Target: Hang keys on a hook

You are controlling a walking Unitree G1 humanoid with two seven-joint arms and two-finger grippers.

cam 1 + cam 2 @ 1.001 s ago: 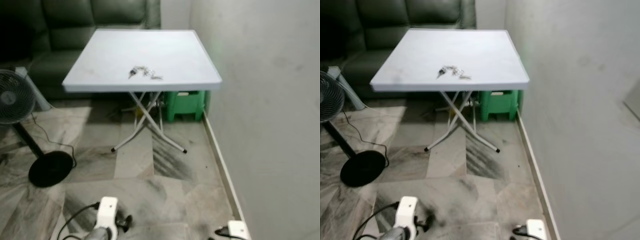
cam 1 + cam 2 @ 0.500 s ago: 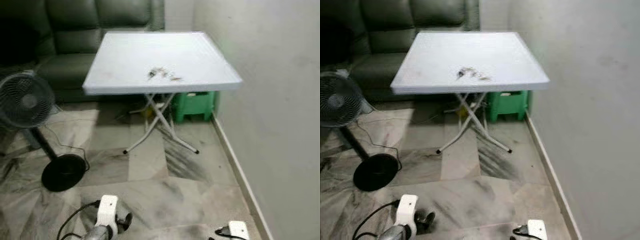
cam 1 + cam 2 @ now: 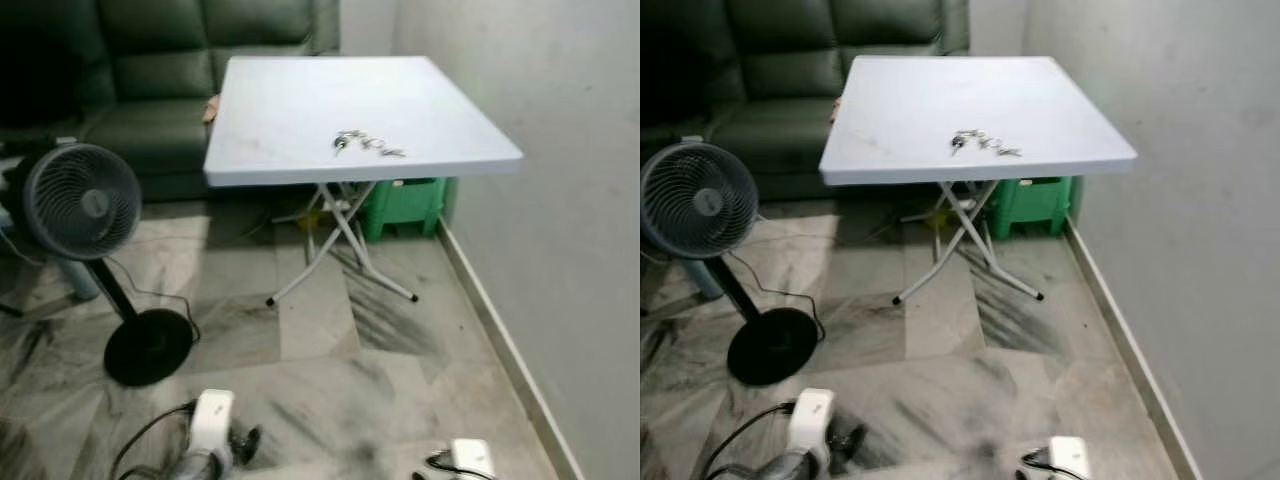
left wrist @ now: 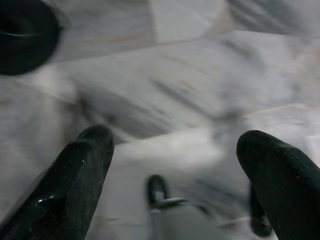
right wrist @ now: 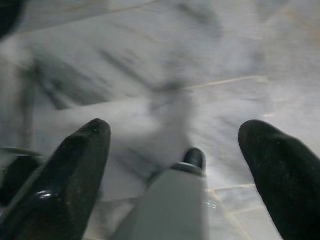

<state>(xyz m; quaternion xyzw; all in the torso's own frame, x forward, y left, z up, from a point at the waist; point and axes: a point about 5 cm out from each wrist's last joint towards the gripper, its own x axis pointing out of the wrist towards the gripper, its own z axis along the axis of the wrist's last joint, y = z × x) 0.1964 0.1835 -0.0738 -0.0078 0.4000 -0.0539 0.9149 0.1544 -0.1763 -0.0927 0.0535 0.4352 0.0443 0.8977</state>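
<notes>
A bunch of keys (image 3: 368,145) lies on the white folding table (image 3: 290,110), near its front edge and a little right of the middle. Both arms hang low in front of me, far short of the table; their wrists show at the bottom of the eye views, the left arm (image 3: 210,445) and the right arm (image 3: 462,460). In the left wrist view my left gripper (image 4: 175,150) is open over the marble floor, nothing between its black fingers (image 4: 80,170). My right gripper (image 5: 177,145) is open over the floor as well.
A standing fan (image 3: 82,205) with a round black base (image 3: 148,345) and a trailing cord stands on the left. A dark green sofa (image 3: 150,70) is behind the table, a green stool (image 3: 405,205) under it. A grey wall (image 3: 560,200) runs along the right.
The whole picture has slid to the right, so the camera has turned left; the fan now shows in full. The keys lie as before and both arms still hang low.
</notes>
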